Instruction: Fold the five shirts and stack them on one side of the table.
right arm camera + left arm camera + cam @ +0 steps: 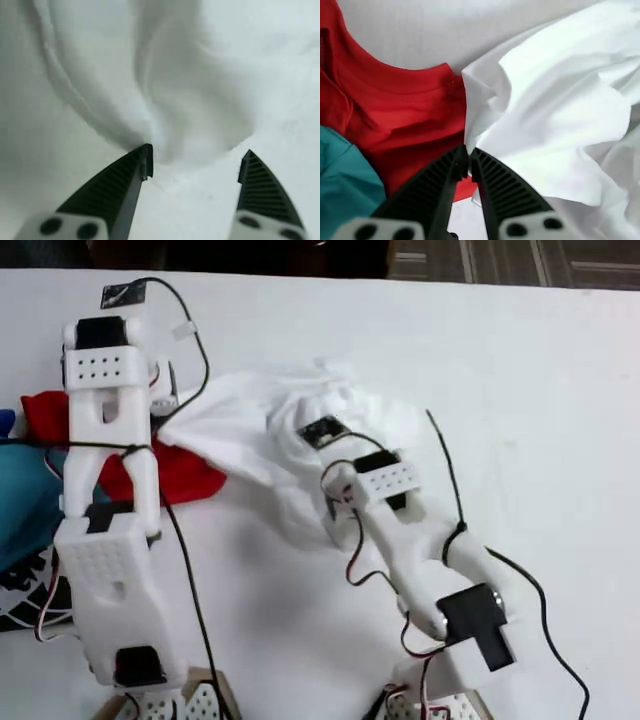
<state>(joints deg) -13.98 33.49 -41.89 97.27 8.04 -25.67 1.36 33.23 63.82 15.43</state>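
Note:
A crumpled white shirt (pixel 270 420) lies mid-table, one corner drawn out to the left. My left gripper (pixel 469 156) is shut on that corner's edge (pixel 470 125), right above a red shirt (pixel 405 115). In the high view the left gripper (pixel 163 410) sits at the white shirt's left tip. My right gripper (pixel 196 162) hangs open just over a raised fold of the white shirt (pixel 190 110), one finger (pixel 142 160) touching the cloth. From above, the right gripper (pixel 312 438) is over the middle of the shirt.
The red shirt (pixel 185 472) lies under the left arm, with a teal shirt (pixel 25 495) and a black-and-white patterned shirt (pixel 25 595) piled at the left edge. Bare white table (pixel 540 390) stretches to the right and back. Cables trail beside both arms.

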